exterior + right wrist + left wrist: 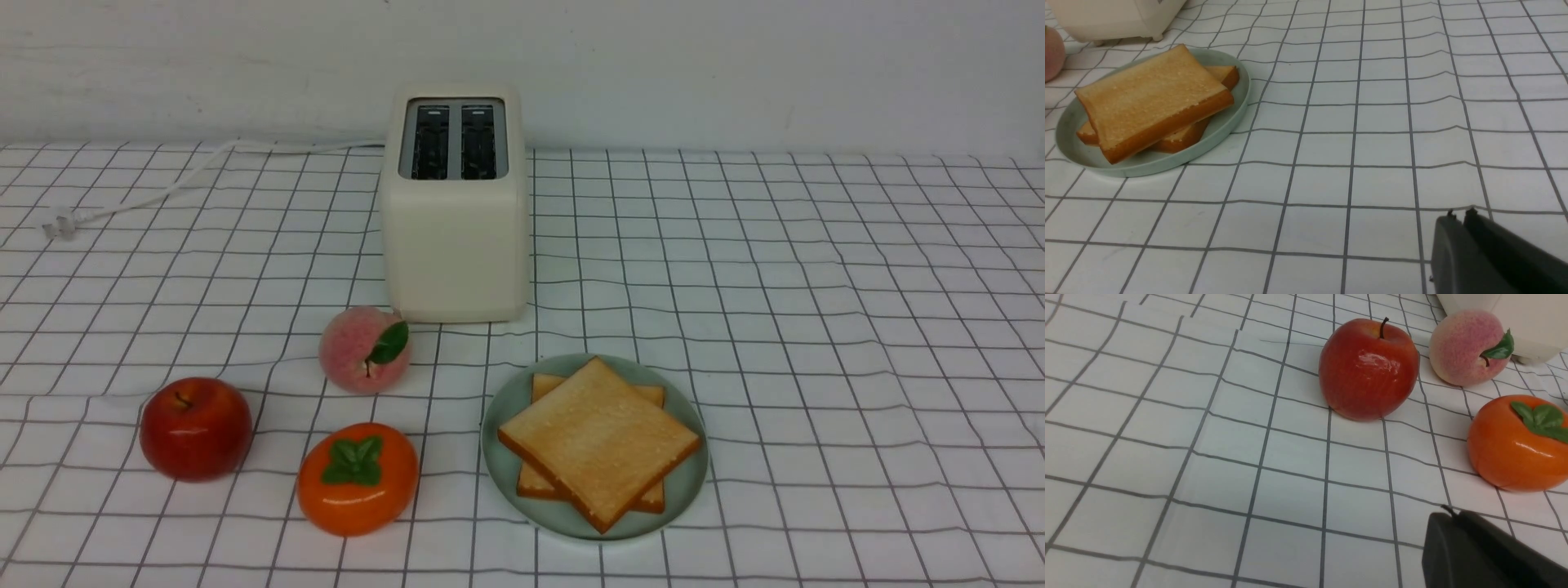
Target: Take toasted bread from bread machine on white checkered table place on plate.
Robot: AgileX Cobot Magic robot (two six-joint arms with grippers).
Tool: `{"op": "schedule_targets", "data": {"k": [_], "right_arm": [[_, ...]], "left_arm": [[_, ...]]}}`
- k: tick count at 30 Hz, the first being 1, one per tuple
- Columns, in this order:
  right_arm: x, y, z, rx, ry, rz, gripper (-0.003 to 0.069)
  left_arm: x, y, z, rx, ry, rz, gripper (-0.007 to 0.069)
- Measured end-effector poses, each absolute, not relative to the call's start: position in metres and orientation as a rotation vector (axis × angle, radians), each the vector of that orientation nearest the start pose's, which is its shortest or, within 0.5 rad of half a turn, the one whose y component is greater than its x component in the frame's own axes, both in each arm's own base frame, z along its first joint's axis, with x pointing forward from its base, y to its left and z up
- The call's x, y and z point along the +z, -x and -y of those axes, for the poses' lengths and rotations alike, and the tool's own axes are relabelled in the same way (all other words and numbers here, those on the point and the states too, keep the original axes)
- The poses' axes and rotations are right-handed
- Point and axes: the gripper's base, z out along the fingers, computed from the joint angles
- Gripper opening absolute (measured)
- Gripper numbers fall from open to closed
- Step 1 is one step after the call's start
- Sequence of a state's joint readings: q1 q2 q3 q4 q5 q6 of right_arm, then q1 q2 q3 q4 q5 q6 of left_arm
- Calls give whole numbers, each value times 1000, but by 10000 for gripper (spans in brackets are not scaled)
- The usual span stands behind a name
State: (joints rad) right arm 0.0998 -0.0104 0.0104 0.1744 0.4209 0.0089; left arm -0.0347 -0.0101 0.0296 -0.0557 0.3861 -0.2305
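Toast [600,441]: two slices stacked on mint plate [498,441], 6 o'clock of toaster [455,237]. Both tools away from it, each apparently pressed together: left tool [1453,514], right tool [1459,214].

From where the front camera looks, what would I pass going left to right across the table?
Plug of the white cord → red apple → orange persimmon → plate with the toasted bread. I leave out the peach and the bread machine, since they overlap the others sideways.
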Motion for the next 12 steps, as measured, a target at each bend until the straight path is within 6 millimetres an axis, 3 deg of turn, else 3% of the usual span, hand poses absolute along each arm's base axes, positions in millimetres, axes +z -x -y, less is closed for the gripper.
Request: {"op": "schedule_targets", "data": {"k": [12], "right_arm": [[173, -50, -12, 249, -17, -1906, 43]], "left_arm": [[169, -52, 4, -236, 220, -1883, -8]]}}
